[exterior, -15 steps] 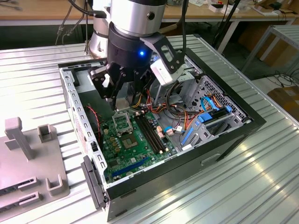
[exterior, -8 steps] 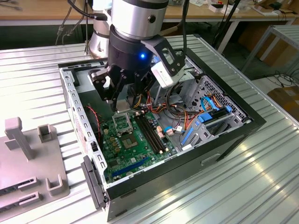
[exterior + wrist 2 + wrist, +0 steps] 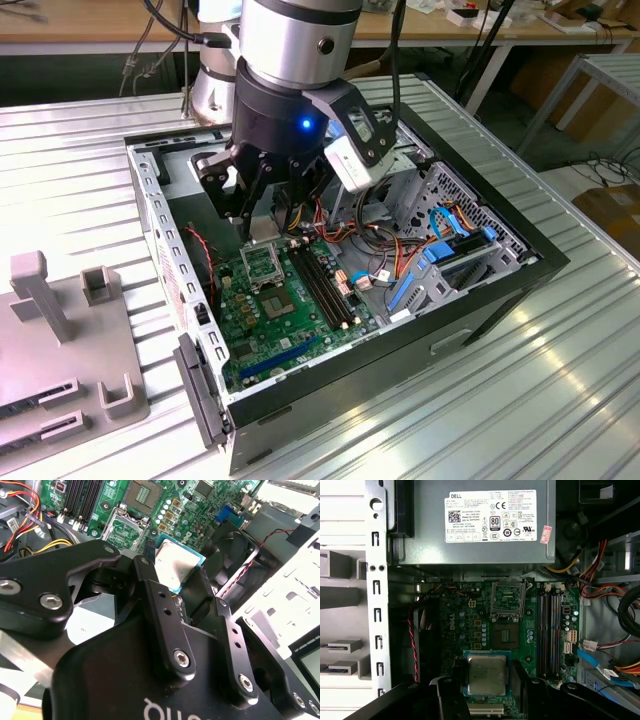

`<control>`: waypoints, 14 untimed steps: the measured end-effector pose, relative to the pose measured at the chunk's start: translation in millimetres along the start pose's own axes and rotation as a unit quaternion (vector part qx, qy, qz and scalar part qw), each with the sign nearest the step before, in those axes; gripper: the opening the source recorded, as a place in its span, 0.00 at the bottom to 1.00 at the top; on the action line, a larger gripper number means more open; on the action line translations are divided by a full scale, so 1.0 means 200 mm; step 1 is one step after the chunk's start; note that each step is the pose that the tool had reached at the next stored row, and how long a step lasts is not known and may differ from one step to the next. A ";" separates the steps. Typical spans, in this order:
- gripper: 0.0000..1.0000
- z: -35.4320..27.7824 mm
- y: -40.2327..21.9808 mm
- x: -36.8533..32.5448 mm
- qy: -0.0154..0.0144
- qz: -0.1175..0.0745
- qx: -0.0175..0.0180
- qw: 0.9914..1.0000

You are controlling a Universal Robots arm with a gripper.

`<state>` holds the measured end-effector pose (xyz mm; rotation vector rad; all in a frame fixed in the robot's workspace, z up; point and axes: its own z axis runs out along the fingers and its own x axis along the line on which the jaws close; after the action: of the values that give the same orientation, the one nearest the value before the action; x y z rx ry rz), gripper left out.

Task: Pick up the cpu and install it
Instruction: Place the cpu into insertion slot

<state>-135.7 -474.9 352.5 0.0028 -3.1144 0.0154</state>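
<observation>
Two black fingers clamp the cpu by opposite edges, so we see the gripper closed tight around it. It hangs face-up over the green motherboard, seemingly just short of the open socket. Farther off, upper centre of the exterior view, the arm stands over the computer case.

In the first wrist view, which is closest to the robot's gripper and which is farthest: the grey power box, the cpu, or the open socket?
1. cpu: clamped in the gripper itself.
2. open socket: on the green board, just beyond the cpu.
3. grey power box: past the board's far edge, farthest.
</observation>
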 end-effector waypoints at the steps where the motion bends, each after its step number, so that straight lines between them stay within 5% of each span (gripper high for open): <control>1: 0.47 0.001 0.000 0.000 0.000 0.000 0.000 1.000; 14: 0.47 0.017 -0.018 -0.001 0.000 0.000 0.000 1.000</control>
<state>-135.7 -478.5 349.1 0.0027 -3.1144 0.0153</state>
